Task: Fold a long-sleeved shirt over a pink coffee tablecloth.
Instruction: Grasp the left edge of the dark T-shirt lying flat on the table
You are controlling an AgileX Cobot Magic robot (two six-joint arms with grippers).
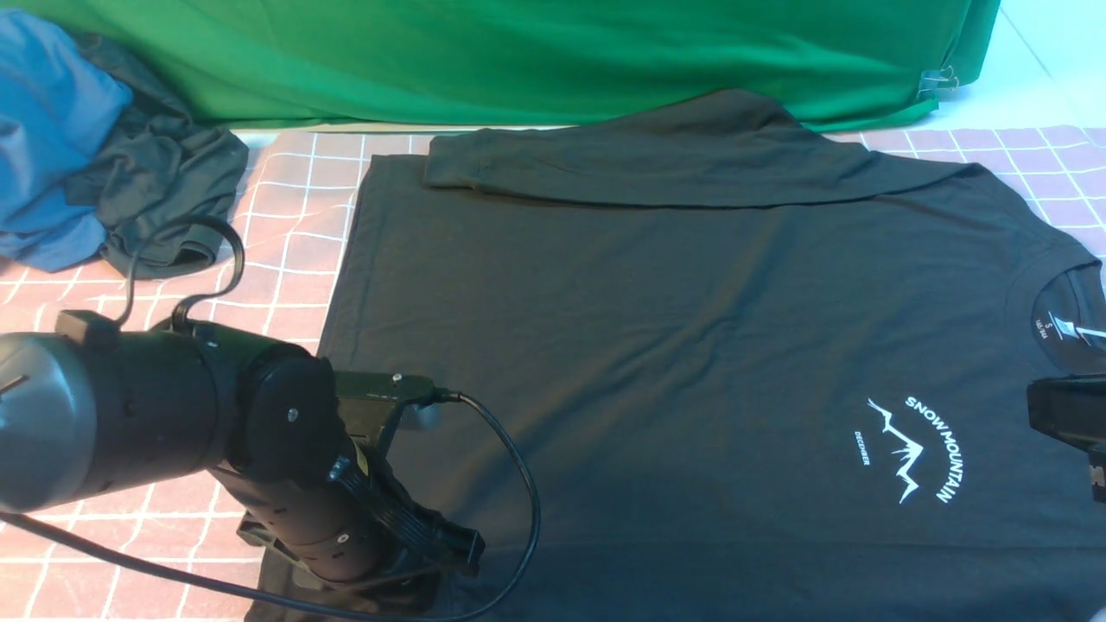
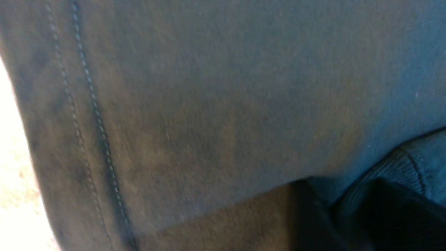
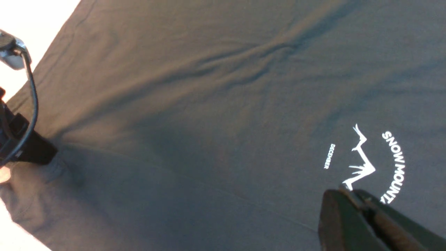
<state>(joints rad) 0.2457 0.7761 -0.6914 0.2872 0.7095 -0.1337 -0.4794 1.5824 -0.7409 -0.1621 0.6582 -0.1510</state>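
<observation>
At the far left, back corner: a blue garment (image 1: pixel 43 130) bunched with a smaller dark garment (image 1: pixel 164 190), lying on the pink coffee tablecloth (image 1: pixel 285 216), apart from the work.
Backdrop: a plain green cloth (image 1: pixel 518 60) runs along the far side.
Left gripper (image 1: pixel 406 561): down at the near left corner of the long-sleeved shirt (image 1: pixel 674 345), by the hem.
Left fingers: the wrist view is filled with black cloth, hem stitching (image 2: pixel 94 115) and a ribbed cuff (image 2: pixel 393 167) lying against one dark finger. I cannot tell whether they are closed on it.
Creases: in the right wrist view, folds in the body run toward that left gripper, so I judge the cloth is being pulled or pressed there.
Shirt position: spread flat across the middle of the tablecloth, hem to the left, collar (image 1: pixel 1067 302) to the right, chest up.
Far sleeve (image 1: pixel 674 164): already laid across the body along the far edge, cuff end pointing left.
Near sleeve: not seen laid out; the cuff at the left fingers may be its end.
Logo (image 1: pixel 916 449): white mountain print, uncovered, right of centre.
Right gripper (image 3: pixel 345 198): high over the chest just beside the logo, fingers pressed together, nothing seen between them.
Done, as I read it: shirt flattened, one sleeve in.
Left to do: bring the near sleeve in, then fold the body over itself hem to collar. Early in the job, I'd say.
</observation>
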